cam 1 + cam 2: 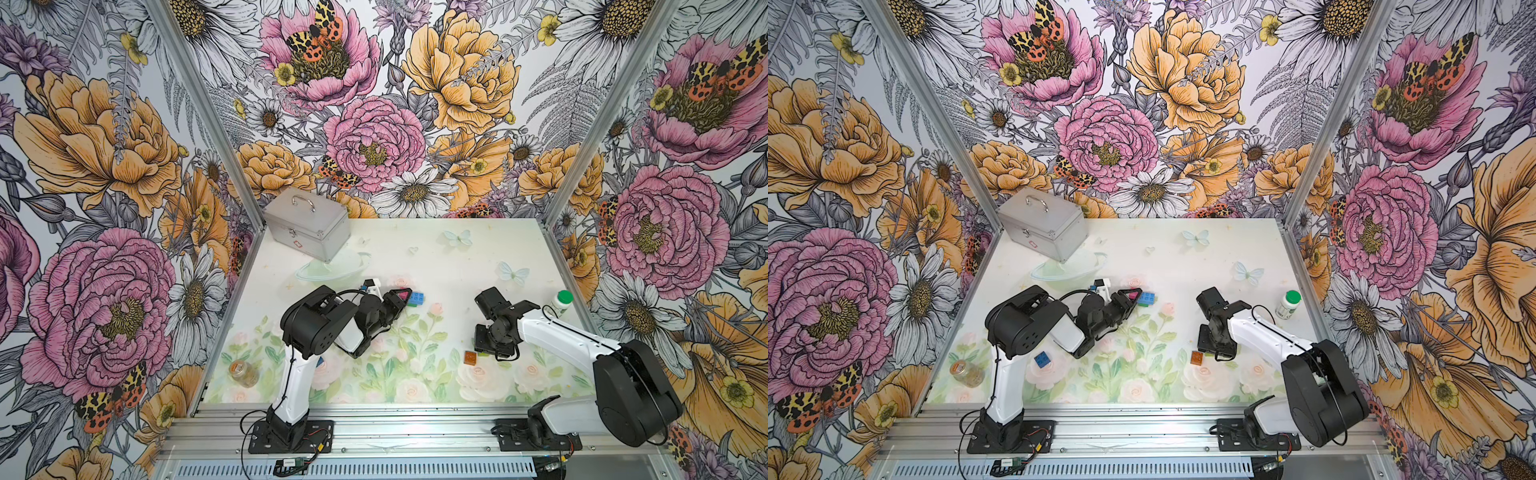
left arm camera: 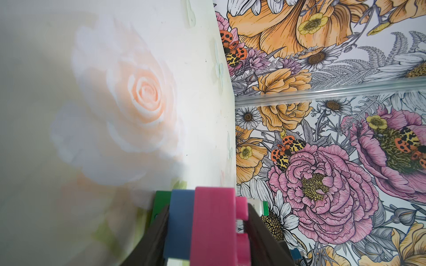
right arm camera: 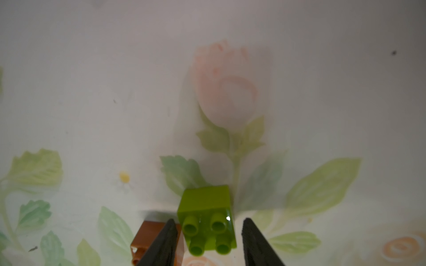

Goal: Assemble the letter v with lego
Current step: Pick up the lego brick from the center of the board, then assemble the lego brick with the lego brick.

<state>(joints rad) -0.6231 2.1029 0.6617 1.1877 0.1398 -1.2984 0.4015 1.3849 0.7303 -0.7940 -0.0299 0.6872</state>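
My left gripper lies low over the table, shut on a stack of joined lego. The stack is a pink brick on a light-blue bar, with a dark-green brick behind. My right gripper points down at the table. Its fingers stand on either side of a lime brick, with a small gap showing on one side. An orange brick lies beside it. Next to the left arm rests a dark-blue brick.
A metal case stands at the back left with a pale green cup and saucer printed on the table cover in front of it. A green-capped white bottle is by the right wall. A small jar lies at the front left.
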